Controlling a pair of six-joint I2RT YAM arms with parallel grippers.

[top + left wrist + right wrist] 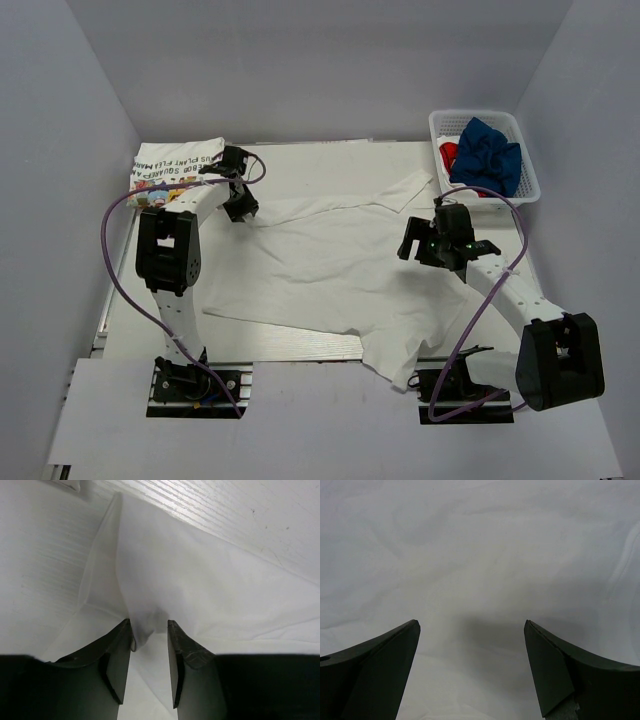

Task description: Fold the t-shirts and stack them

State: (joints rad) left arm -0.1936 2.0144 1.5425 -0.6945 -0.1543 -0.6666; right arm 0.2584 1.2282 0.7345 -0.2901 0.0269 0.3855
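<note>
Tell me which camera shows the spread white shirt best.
Top external: the whole white shirt lies spread across the table. Left wrist shows only a bunched fold between the left fingers; right wrist only plain cloth under the open right fingers.

Black lettering on folded t-shirt point(178, 165); too small to read
</note>
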